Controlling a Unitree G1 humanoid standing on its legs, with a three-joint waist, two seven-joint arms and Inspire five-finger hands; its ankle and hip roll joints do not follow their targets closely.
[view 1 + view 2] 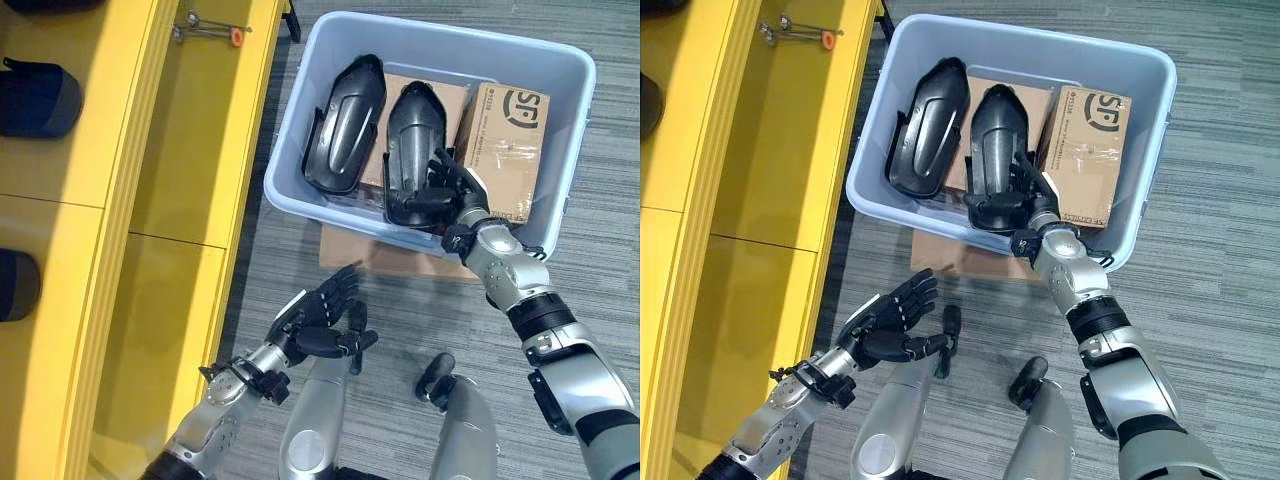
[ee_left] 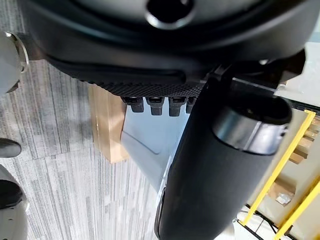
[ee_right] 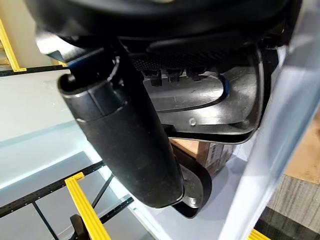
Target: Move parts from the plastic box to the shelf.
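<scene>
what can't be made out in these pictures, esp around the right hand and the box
- Right hand: whether it grips the black part is unclear; in its wrist view its own thumb hides the contact.
- Plastic box floor: covered by both black parts and the cardboard carton.
- Dark items on the yellow shelf: cut off by the left eye view's edge.
- Left hand: open, above the floor.

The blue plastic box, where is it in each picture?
Left eye view: plastic box at upper right, beside the yellow shelf.
Right eye view: top middle.
Left wrist view: its pale wall past the left hand's fingers.
Right wrist view: its wall beside the black part that the right hand pinches.
Shared landmark: the flat cardboard under the box.
</scene>
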